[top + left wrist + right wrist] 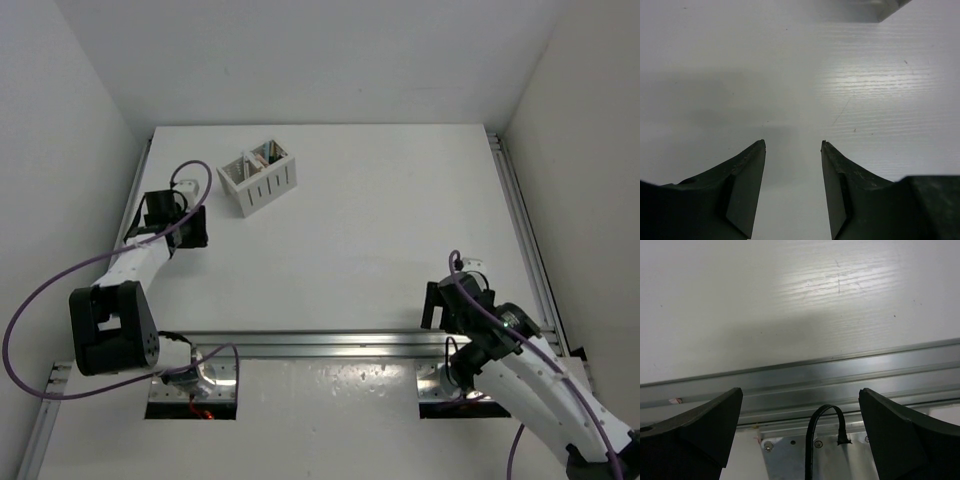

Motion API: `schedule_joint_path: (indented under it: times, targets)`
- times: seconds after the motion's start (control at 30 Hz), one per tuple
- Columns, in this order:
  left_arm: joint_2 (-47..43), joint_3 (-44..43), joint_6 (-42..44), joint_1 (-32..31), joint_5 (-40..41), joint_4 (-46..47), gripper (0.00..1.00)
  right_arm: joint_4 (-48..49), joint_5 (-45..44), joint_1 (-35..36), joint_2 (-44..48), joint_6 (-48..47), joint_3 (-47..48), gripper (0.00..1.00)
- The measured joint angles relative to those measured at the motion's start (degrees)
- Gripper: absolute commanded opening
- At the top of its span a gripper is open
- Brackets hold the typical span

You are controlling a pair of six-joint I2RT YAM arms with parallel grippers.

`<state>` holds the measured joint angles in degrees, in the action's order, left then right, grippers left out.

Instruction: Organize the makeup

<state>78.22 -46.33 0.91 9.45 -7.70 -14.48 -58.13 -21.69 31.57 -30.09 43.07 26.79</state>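
Box: a white slotted box with two compartments stands on the white counter; it is turned at an angle to the counter's edges.
Makeup: the sticks are inside the box, showing from above only as small bits of pale colour at its open top. They are too small to count, and I cannot tell how they are split between the two compartments.
Left pincer: the left pincer sits near the box, on the side facing the left wall and a little toward the arm bases, apart from the box and not touching it.
Left pincer, state: in the left wrist view the left pincer has its two dark fingers parted about halfway, with only bare counter showing in the gap. It has hold of nothing.
Right pincer: the right pincer is well apart from the box, toward the right wall and down by the arm bases, at the metal rail that runs along the near edge of the counter.
Right pincer, state: in the right wrist view the right pincer is spread fully wide, its fingers at the two lower corners of the view. Nothing is between them.
Under the right pincer: the metal rail crosses the view, with bare counter beyond it and a loop of black cable just below it.
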Motion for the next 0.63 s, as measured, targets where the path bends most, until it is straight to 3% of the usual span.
schedule_joint_path:
  times: [0.63]
  targets:
    - [0.26,0.07,-0.15,-2.71,-0.90,1.18,0.55,-6.62,-3.85,0.00,-5.62,6.71,2.19,1.00]
